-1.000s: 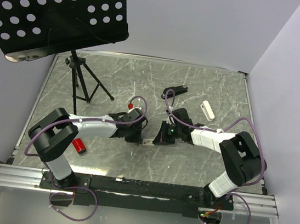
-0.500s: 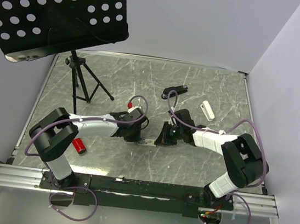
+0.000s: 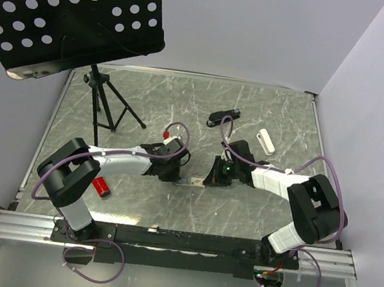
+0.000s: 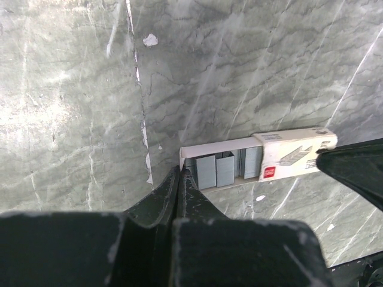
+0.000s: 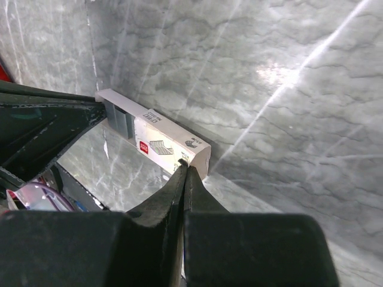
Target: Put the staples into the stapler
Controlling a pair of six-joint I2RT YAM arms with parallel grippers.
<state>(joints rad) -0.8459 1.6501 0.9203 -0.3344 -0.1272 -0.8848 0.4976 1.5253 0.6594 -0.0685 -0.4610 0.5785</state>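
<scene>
Pale staples box [image 4: 293,154], red logo [image 4: 268,172], print unreadable, left gripper [image 4: 179,174], right gripper [image 5: 184,165] both closed.

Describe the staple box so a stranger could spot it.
On the grey marbled table, look at the middle, where the two arms meet. Between the left gripper and the right gripper lies the staple box: a small white cardboard sleeve with a red mark, slid half open on grey staples, far smaller than the black stapler and white stapler beyond it.

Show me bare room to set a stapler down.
Bare: the near strip between the red object and the right arm, and the far strip behind the black stapler. Crowded: the middle, where left hand and right hand meet at the staple box.
</scene>
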